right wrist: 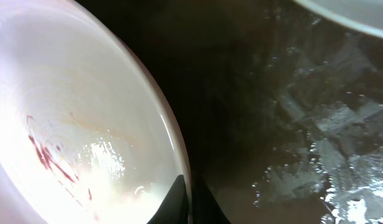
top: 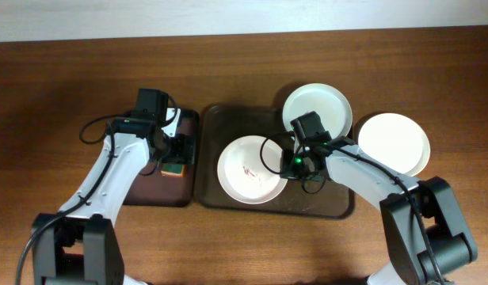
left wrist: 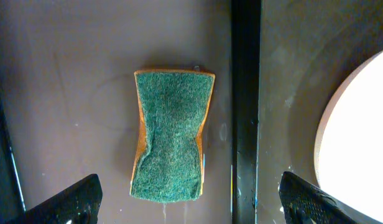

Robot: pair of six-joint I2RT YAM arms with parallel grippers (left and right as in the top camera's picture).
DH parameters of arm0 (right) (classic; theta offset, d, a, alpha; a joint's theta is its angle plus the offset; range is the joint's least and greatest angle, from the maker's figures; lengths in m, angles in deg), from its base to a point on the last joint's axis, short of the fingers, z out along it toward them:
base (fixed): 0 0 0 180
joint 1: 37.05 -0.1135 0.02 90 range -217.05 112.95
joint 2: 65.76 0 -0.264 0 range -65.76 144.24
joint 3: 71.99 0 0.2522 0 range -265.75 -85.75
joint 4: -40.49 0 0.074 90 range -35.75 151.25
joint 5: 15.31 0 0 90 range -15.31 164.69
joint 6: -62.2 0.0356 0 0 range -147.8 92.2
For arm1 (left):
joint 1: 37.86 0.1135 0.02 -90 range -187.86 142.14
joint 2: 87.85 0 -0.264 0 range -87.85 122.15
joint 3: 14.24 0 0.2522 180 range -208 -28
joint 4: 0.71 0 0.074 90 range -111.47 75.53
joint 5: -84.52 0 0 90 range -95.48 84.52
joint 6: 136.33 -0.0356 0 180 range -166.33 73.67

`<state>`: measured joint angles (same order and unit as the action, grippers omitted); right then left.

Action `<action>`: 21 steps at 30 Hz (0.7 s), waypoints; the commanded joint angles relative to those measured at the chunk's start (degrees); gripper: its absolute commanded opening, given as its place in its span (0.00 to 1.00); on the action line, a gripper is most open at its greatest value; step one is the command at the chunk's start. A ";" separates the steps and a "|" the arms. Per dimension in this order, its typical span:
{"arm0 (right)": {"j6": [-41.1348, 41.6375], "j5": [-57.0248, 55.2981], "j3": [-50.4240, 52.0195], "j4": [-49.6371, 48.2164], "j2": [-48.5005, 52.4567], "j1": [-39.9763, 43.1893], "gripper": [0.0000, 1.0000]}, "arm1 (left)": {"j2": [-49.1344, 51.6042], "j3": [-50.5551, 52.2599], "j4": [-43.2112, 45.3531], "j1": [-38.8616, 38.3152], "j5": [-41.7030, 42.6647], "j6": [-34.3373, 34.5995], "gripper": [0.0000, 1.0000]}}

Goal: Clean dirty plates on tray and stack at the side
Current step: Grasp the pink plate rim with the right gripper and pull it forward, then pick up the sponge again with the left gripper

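A brown tray [top: 226, 127] sits in the middle of the table [top: 70, 71]. On it lies a smeared plate [top: 250, 169] with reddish streaks. The right hand [right wrist: 193, 202] is narrowed on the plate's right rim and appears to pinch it. A second plate [top: 317, 109] rests at the tray's far right corner, and a third plate [top: 393, 143] lies on the table just right of the tray. The left hand [left wrist: 191, 202] hangs wide open above a green sponge [left wrist: 171, 134] on a smaller dark tray [top: 149, 186]
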<state>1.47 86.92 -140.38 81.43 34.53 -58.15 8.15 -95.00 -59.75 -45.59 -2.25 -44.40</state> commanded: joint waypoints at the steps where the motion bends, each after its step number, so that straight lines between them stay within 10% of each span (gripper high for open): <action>1: -0.55 -2.60 0.31 0.28 -1.25 -0.42 0.04 | -0.31 2.29 1.88 0.37 0.63 0.42 0.88; 21: -0.55 -2.40 0.31 0.52 -1.25 -0.42 0.04 | 3.93 9.75 15.30 0.39 -1.92 0.42 0.60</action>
<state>1.32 86.08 -140.38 81.73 34.53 -58.15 10.14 -85.84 -44.71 -45.59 -3.61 -44.09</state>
